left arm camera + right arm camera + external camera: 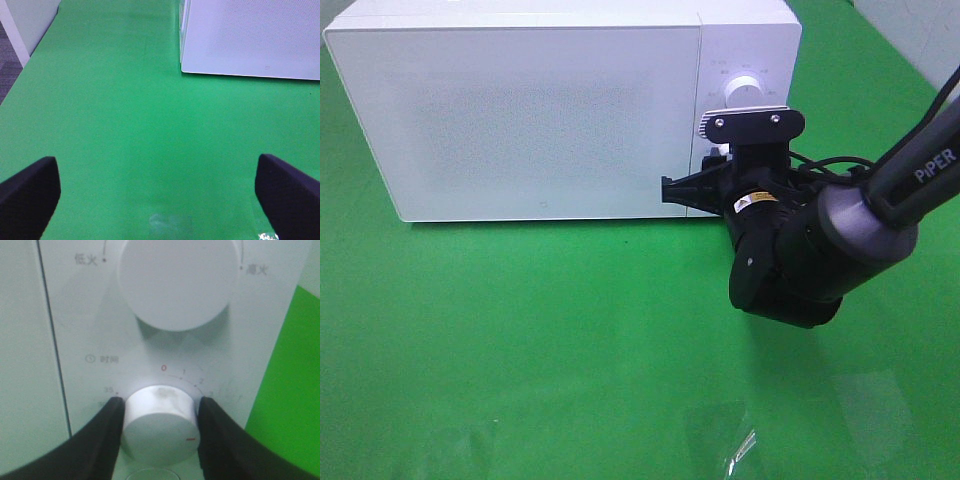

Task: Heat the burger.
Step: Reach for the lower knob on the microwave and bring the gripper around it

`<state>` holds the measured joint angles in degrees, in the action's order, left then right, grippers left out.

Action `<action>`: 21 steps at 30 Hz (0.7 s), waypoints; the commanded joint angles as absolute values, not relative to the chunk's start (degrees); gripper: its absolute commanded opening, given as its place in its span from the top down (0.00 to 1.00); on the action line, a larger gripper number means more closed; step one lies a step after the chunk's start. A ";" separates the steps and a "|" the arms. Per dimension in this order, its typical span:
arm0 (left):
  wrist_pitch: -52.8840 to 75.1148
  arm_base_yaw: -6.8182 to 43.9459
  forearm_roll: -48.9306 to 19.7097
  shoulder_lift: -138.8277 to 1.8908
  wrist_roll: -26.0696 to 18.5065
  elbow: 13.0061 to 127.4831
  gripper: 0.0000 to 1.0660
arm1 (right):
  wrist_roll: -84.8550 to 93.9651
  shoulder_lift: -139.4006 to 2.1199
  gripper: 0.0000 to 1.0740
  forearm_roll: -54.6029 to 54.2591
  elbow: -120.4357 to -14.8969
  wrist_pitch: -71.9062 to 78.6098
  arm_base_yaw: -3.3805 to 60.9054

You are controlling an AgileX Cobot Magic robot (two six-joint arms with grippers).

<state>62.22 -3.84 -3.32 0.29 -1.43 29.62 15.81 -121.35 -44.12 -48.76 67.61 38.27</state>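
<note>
The burger is out of view. The white microwave point(540, 110) stands at the back of the green table with its door closed. My right gripper point(720, 158) reaches to its control panel. In the right wrist view, the right gripper point(160, 407) is shut on the lower timer knob point(160, 427), with a black finger on each side; the knob's red mark points to the lower right. The upper power knob point(177, 282) is free. My left gripper point(160, 200) is open and empty over bare green cloth, in front of the microwave's corner point(250, 40).
The green cloth point(520, 340) covers the table. A bit of clear shiny plastic point(745, 447) lies near the front edge. In the left wrist view the table edge point(17, 75) shows, with grey floor beyond it.
</note>
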 commanded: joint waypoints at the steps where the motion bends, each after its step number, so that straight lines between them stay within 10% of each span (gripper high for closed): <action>1: 61.36 -3.55 -3.61 1.20 -1.38 29.62 0.08 | 15.41 -121.18 0.92 -43.09 -49.27 68.64 38.04; 21: 61.36 -3.55 -3.61 1.20 -1.38 29.62 0.08 | -27.73 -120.72 1.00 -36.90 -49.27 65.43 38.04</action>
<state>62.22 -3.84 -3.32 0.29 -1.43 29.62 -23.15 -121.35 -42.23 -48.13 67.32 38.22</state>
